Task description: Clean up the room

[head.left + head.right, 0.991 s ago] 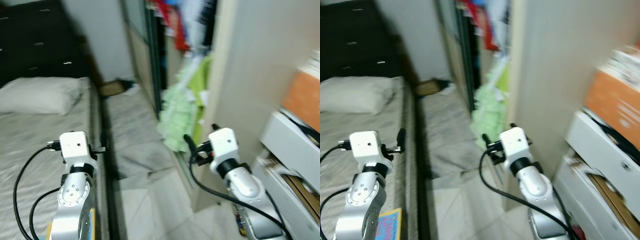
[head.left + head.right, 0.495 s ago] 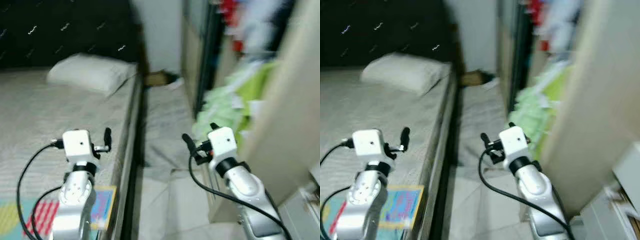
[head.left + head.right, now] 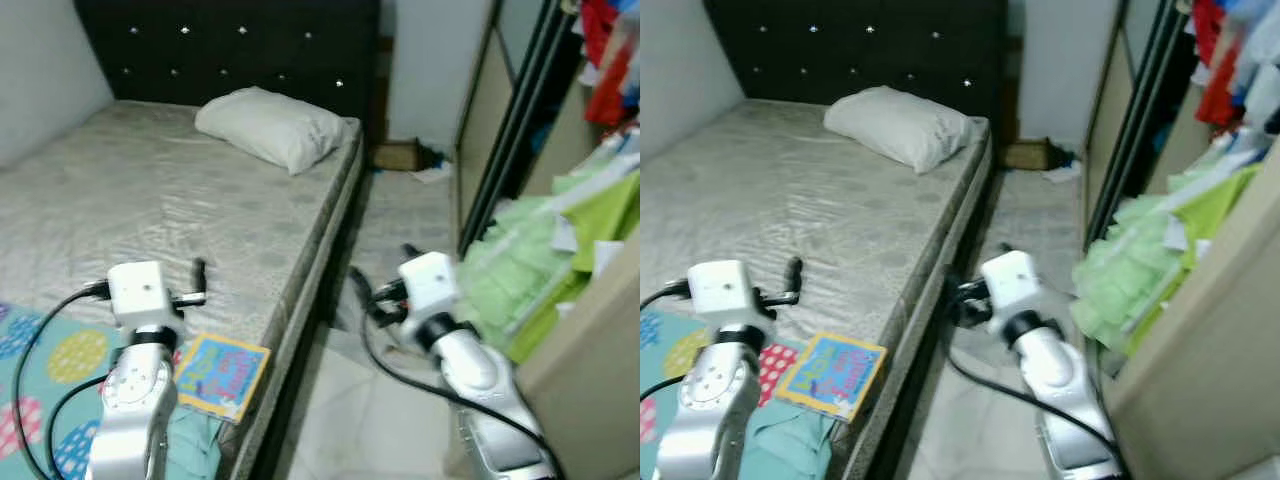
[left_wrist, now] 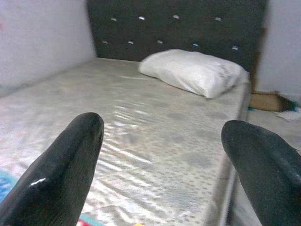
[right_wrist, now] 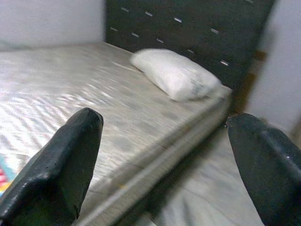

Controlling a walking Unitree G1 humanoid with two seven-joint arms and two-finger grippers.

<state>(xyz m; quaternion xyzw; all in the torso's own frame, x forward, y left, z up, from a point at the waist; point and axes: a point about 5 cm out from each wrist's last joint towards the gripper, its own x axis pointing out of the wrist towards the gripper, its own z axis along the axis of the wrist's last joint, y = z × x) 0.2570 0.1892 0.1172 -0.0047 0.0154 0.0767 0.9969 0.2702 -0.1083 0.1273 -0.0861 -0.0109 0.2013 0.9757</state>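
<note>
The book [image 3: 224, 374] with the bright cover lies flat at the near corner of the bed [image 3: 150, 210], partly on a teal spotted blanket [image 3: 45, 385] bunched at the foot of the mattress, with one corner close to the mattress edge. It appears to be the nearest item out of place, so treat it as the likely first pickup; that is a judgement, not a certainty.

Your left gripper [image 4: 162, 165] hovers above the mattress just beyond the book, fingers spread wide and holding nothing. Your right gripper [image 5: 164, 165] hangs over the gap between bed and wardrobe, likewise wide and empty.

To do this step well:
- Bring the left gripper back toward you and down; the book sits nearer your body than the fingertips.
- The book lies flat, so a top-down pinch will find little to grip. First slide the corner near the mattress edge out past it, then grip there, one finger under, one over.
- Keep clear of the blanket; catching cloth with the cover would drag both.

Further out, a white pillow [image 3: 272, 128] rests against the dark tufted headboard [image 3: 230, 45]. A heap of green clothes [image 3: 530, 285] spills from the open wardrobe [image 3: 510, 150] onto the floor, and a small cardboard box [image 3: 396, 155] sits by the far wall. These will want attention afterwards
</note>
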